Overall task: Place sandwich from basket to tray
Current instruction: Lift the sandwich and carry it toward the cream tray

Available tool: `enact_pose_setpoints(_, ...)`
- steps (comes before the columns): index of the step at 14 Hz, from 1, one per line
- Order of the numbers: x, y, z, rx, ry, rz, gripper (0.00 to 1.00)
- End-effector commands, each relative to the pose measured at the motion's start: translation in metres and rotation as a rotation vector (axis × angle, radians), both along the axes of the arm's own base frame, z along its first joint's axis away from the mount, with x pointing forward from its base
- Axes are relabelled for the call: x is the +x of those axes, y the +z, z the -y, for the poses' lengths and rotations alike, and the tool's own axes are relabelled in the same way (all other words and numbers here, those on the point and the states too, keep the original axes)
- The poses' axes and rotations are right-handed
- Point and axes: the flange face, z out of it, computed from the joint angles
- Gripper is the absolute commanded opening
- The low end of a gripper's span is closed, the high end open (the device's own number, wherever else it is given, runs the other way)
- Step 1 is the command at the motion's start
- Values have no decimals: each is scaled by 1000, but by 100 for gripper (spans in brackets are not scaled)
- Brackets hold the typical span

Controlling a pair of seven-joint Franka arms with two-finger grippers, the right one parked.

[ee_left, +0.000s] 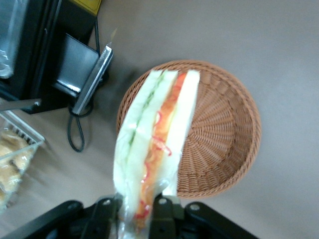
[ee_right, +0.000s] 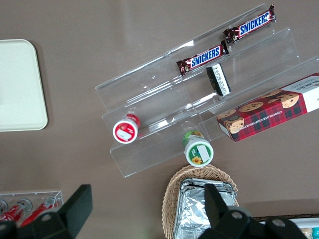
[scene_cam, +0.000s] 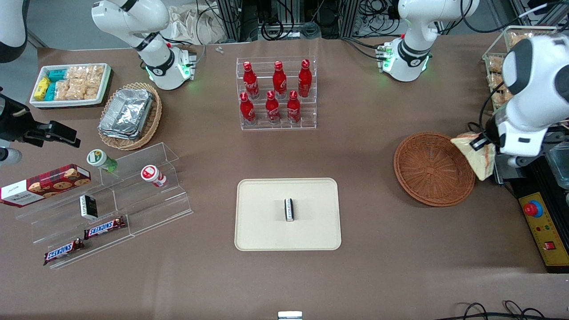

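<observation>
My left gripper [ee_left: 138, 206] is shut on the sandwich [ee_left: 154, 137], a wrapped white-bread wedge with red and green filling along its edge. It hangs lifted over the rim of the reddish-brown wicker basket [ee_left: 224, 139], which has nothing in it. In the front view the sandwich [scene_cam: 478, 158] hangs under the gripper [scene_cam: 482, 143] at the basket's [scene_cam: 433, 169] edge toward the working arm's end. The cream tray [scene_cam: 266, 231] lies mid-table, nearer the front camera, with a small black-and-white packet [scene_cam: 289, 209] on it.
A clear rack of red bottles [scene_cam: 276, 93] stands farther from the camera than the tray. A black control box with a red button [scene_cam: 540, 222] sits beside the basket. Acrylic steps with snacks [scene_cam: 106, 209] and a tan basket of foil trays [scene_cam: 131, 115] lie toward the parked arm's end.
</observation>
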Motion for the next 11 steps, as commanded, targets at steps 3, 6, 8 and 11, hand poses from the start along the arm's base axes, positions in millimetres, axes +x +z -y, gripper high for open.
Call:
enact_pose_setpoints(3,31,86,62,-45,-140,-10,0)
enact_pose_setpoints(6,56,91,117,-168,-254,-17,0)
enact_pose_setpoints(8,68,77,168,-198,-344,-24,0)
enact_pose_setpoints(11,70,40,240,-209,-331,-23,0)
